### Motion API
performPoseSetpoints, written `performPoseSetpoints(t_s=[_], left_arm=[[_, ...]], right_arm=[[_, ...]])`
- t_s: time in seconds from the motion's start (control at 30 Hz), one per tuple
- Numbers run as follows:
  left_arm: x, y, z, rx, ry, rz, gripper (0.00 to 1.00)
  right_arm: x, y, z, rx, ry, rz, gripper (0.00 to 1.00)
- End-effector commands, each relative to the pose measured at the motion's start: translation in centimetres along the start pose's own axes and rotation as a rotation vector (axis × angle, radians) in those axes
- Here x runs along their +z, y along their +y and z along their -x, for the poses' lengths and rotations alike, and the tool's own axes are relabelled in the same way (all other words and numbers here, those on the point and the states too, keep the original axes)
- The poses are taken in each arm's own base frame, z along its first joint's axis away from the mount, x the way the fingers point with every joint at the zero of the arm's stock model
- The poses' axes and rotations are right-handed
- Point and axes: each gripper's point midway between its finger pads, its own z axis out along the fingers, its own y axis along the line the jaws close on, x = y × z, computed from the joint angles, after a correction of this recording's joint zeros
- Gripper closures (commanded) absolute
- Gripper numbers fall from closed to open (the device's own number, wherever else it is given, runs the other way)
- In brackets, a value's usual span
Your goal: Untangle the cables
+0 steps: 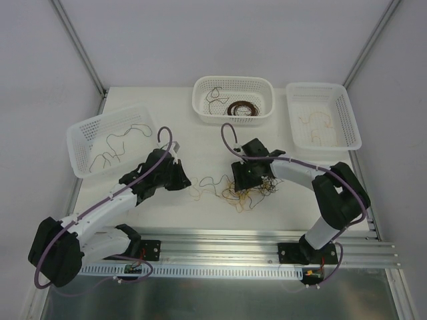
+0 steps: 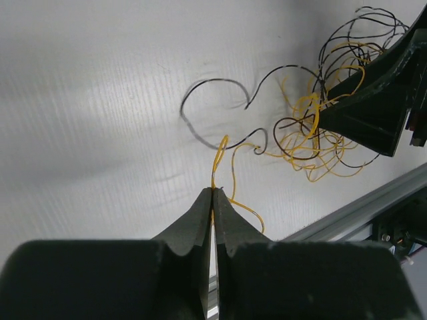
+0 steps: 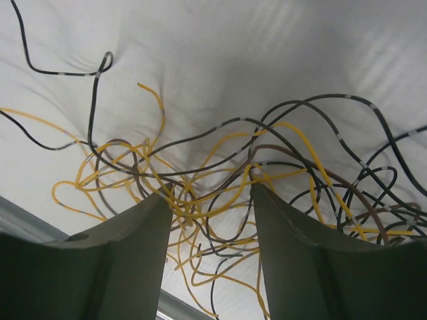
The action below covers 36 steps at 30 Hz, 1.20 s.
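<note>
Yellow strand (image 2: 214,167) is what my left gripper (image 2: 212,195) is pinching, jaws pressed together on the wire just where it lifts off the white table (image 2: 100,100) at the lower centre of the left wrist view. I hold it at a loose end, away from the knot, so I judge it can be drawn out alone. The tangle of cables (image 1: 248,192), black and yellow loops, lies in the lower middle of the overhead view, between my two arms. My right gripper (image 3: 210,200) stands spread astride its thickest part, strands running between the fingers and not clamped. I reckon it is there to anchor the clump against my pull. White baskets (image 1: 199,100) across the top of the overhead view hold separate strands, seemingly where freed ones go.
</note>
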Motion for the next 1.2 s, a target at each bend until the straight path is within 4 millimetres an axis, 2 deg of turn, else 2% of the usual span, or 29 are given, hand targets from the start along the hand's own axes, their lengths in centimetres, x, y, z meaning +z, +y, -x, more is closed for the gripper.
performPoseSetpoints(t_s=[0.0, 0.07, 0.1, 0.13, 0.17, 0.23, 0.27, 0.3, 0.33, 0.37, 0.4, 0.43, 0.5, 0.6, 0.67, 0.7, 0.73, 0.8, 0.93, 1.0, 1.1, 1.17], left_arm=[[-0.3, 0.8, 0.1, -0.019, -0.013, 0.019, 1.0], [-0.5, 1.4, 0.0, -0.017, -0.01, 0.043, 1.0], [-0.9, 1.6, 0.3, -0.013, -0.023, 0.057, 1.0], [-1.3, 2.1, 1.1, -0.018, -0.052, 0.081, 1.0], [-2.1, 3.0, 1.5, -0.013, -0.073, 0.121, 1.0], [-3.8, 3.4, 3.5, -0.019, -0.131, 0.148, 1.0], [-5.3, 4.1, 5.0, -0.001, -0.197, 0.194, 1.0], [-6.5, 5.0, 5.1, 0.0, -0.193, 0.248, 1.0], [-8.4, 4.2, 7.3, 0.013, -0.259, 0.254, 1.0], [-10.5, 4.9, 8.9, 0.034, -0.335, 0.312, 1.0], [-12.1, 5.2, 9.3, 0.046, -0.347, 0.347, 1.0], [-14.7, 4.2, 11.6, 0.081, -0.429, 0.351, 1.0], [-18.4, 4.3, 13.6, 0.103, -0.533, 0.415, 1.0], [-25.5, 2.6, 17.2, 0.14, -0.695, 0.467, 1.0], [-28.4, 3.5, 18.1, 0.159, -0.733, 0.579, 1.0], [-30.7, 3.0, 18.9, 0.154, -0.784, 0.6, 1.0], [-32.1, 3.6, 19.2, 0.148, -0.806, 0.656, 1.0], [-34.1, 2.8, 19.9, 0.162, -0.847, 0.656, 1.0], [-34.6, 2.1, 20.1, 0.174, -0.853, 0.626, 1.0], [-34.1, 1.6, 19.9, 0.179, -0.839, 0.582, 1.0], [-31.8, -0.7, 19.4, 0.195, -0.786, 0.419, 1.0], [-30.6, -1.6, 19.2, 0.195, -0.747, 0.354, 1.0]], right_arm=[[0.1, -1.9, 0.0, 0.106, -0.014, -0.03, 0.46], [-0.2, -3.7, -0.3, 0.161, -0.013, -0.076, 0.49], [-0.3, -4.5, -1.0, 0.188, 0.005, -0.097, 0.5], [-0.5, -5.1, -1.3, 0.227, 0.003, -0.109, 0.52], [-0.8, -6.4, -1.3, 0.28, -0.006, -0.12, 0.53], [-1.3, -8.3, -2.2, 0.372, -0.003, -0.135, 0.56], [-1.7, -8.6, -2.3, 0.404, -0.013, -0.132, 0.56], [-2.0, -9.0, -2.5, 0.428, -0.012, -0.138, 0.57], [-2.2, -9.5, -2.9, 0.449, -0.011, -0.144, 0.58], [-2.7, -10.0, -2.9, 0.485, -0.022, -0.142, 0.59], [-3.0, -10.3, -3.0, 0.502, -0.028, -0.147, 0.59], [-3.2, -10.8, -3.1, 0.526, -0.03, -0.154, 0.59], [-3.6, -10.8, -3.2, 0.552, -0.031, -0.151, 0.6], [-3.9, -10.9, -3.1, 0.574, -0.039, -0.15, 0.6], [-4.0, -11.1, -3.1, 0.585, -0.046, -0.155, 0.6], [-4.1, -11.2, -3.1, 0.587, -0.046, -0.157, 0.59], [-4.2, -11.4, -3.1, 0.594, -0.049, -0.162, 0.59], [-4.2, -11.4, -3.3, 0.599, -0.045, -0.161, 0.59], [-4.6, -11.7, -3.2, 0.594, -0.056, -0.179, 0.59], [-5.0, -11.7, -3.0, 0.582, -0.066, -0.179, 0.57], [-5.9, -10.9, -2.2, 0.525, -0.083, -0.156, 0.52], [-7.3, -9.9, -0.8, 0.446, -0.126, -0.142, 0.48]])
